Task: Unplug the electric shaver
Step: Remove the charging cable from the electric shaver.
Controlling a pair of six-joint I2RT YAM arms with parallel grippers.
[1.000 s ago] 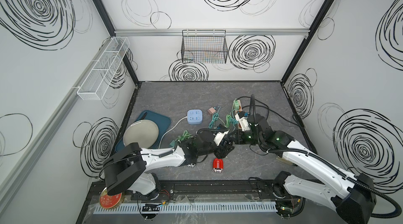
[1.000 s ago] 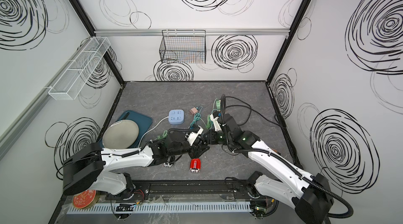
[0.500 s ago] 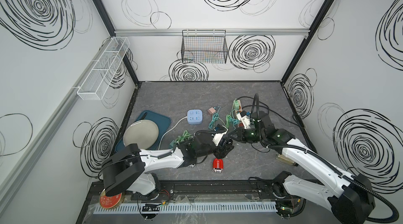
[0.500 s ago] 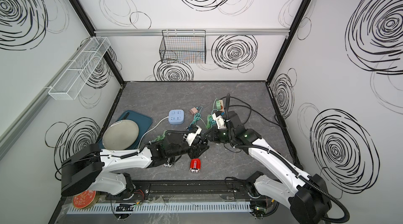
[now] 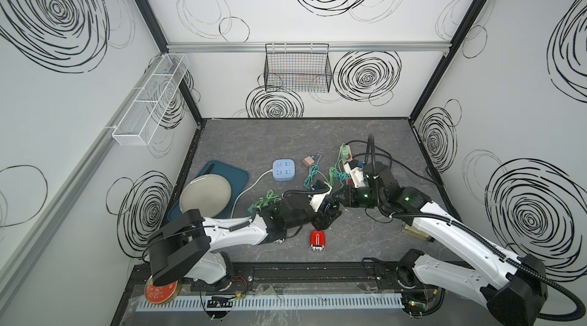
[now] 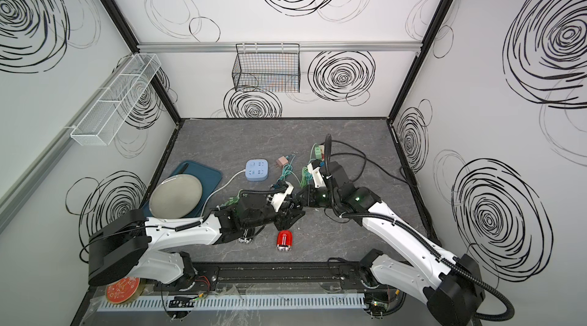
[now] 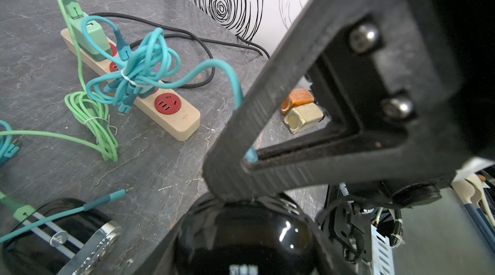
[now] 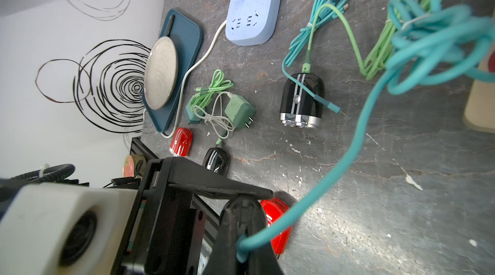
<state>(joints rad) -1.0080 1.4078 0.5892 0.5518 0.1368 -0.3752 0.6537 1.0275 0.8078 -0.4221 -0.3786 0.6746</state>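
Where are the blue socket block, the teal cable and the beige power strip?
blue socket block [image 8: 251,11], right wrist view, top face.
teal cable [image 8: 347,150], right wrist view, midway.
beige power strip [image 7: 184,123], left wrist view, bare end.

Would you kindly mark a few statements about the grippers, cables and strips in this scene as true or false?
1. The right gripper is shut on a teal cable. True.
2. The left gripper is empty. False: it holds a black shaver.
3. A green charger is plugged into the beige strip. True.
4. The plate lies on the bare table. False: it lies on the tray.
5. The blue strip has plugs in it. False: its sockets are empty.
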